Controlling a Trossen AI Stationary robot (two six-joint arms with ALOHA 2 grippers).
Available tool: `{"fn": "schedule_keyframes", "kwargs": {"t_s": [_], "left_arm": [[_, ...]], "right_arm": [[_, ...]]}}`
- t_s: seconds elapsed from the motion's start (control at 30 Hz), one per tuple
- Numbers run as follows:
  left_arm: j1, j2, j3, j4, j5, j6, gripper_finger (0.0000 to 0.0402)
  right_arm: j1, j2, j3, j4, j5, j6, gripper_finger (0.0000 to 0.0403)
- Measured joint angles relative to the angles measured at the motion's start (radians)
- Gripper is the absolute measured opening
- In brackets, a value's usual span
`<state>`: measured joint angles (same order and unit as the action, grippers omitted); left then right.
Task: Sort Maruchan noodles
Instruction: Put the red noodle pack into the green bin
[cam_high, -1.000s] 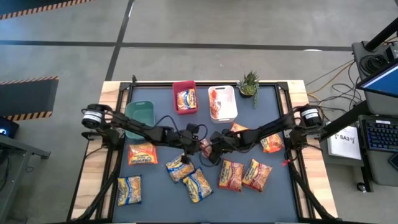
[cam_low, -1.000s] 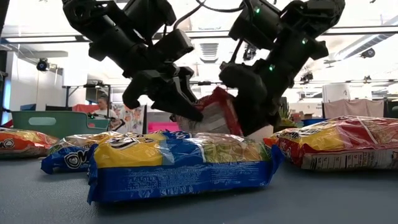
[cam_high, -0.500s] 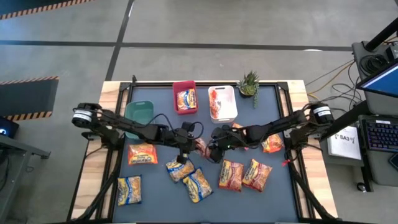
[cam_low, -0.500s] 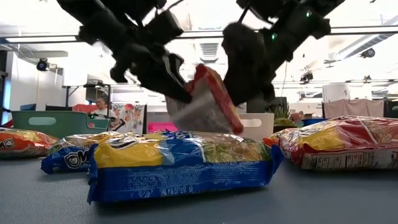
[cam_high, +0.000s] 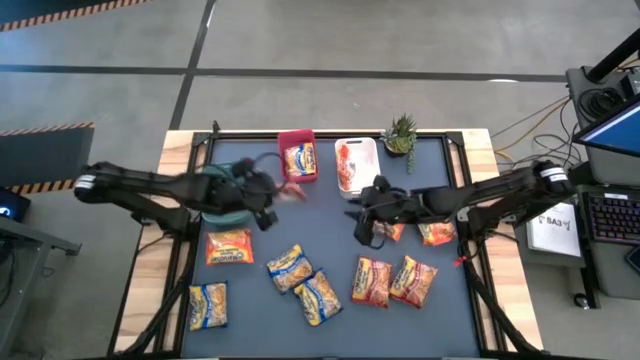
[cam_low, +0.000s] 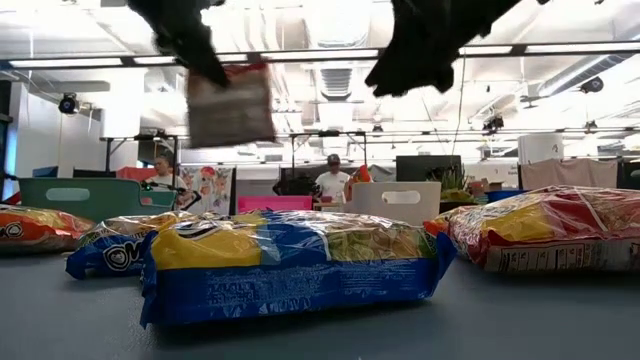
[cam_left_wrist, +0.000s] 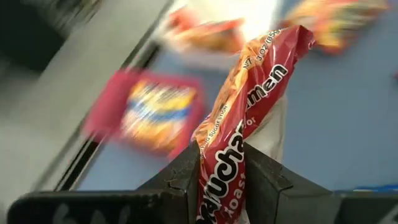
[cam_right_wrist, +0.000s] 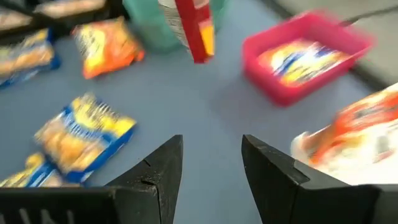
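Maruchan noodles packet (cam_left_wrist: 249, 118), red, hangs clamped in the left gripper (cam_high: 268, 205) near frame center-left, beside the red bin (cam_high: 297, 158). Right gripper (cam_right_wrist: 211, 168) at center-right stands parted, holding nothing.

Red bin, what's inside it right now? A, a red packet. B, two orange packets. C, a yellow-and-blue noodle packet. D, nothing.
C: the high view shows one yellow-and-blue noodle packet lying in the red bin; the red packet is pinched in the left end effector, off to the side of the bin.
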<state>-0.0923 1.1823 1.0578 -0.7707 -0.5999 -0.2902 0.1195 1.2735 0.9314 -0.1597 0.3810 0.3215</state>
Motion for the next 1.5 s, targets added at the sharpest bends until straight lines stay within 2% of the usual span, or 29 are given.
{"fn": "schedule_keyframes", "kwargs": {"t_s": [0.13, 0.27, 0.37, 0.5, 0.77, 0.83, 0.97, 1.2, 1.5], "left_arm": [[0.049, -0.05, 0.041, -0.255, -0.05, -0.293, 0.0075], [0.107, -0.069, 0.023, -0.456, -0.09, -0.557, 0.0076], [0.141, -0.07, -0.012, -0.542, -0.092, -0.618, 0.0076], [0.197, -0.069, -0.048, -0.542, -0.091, -0.639, 0.0076], [0.278, -0.068, -0.147, -0.557, -0.095, -0.846, 0.0076], [0.283, -0.067, -0.173, -0.553, -0.098, -0.82, 0.0076], [0.283, -0.067, -0.198, -0.535, -0.099, -0.653, 0.0076], [0.291, -0.063, -0.203, -0.331, -0.095, -0.338, 0.0076], [0.327, -0.033, -0.236, -0.316, -0.091, -0.292, 0.0076]], "right_arm": [[-0.015, -0.048, 0.0, 0.015, 0.04, -0.053, 0.0158], [-0.032, -0.056, 0.0, 0.026, 0.04, -0.089, 0.016], [-0.05, -0.053, 0.0, 0.026, 0.039, -0.1, 0.0156], [-0.075, -0.045, -0.001, 0.023, 0.04, -0.099, 0.0151], [-0.086, -0.04, -0.002, 0.015, 0.039, -0.097, 0.015], [-0.086, -0.04, -0.002, 0.015, 0.039, -0.097, 0.015], [-0.086, -0.04, -0.003, 0.013, 0.039, -0.097, 0.015], [-0.086, -0.04, -0.003, 0.015, 0.039, -0.097, 0.015], [-0.086, -0.04, -0.003, 0.015, 0.039, -0.096, 0.015]]}}
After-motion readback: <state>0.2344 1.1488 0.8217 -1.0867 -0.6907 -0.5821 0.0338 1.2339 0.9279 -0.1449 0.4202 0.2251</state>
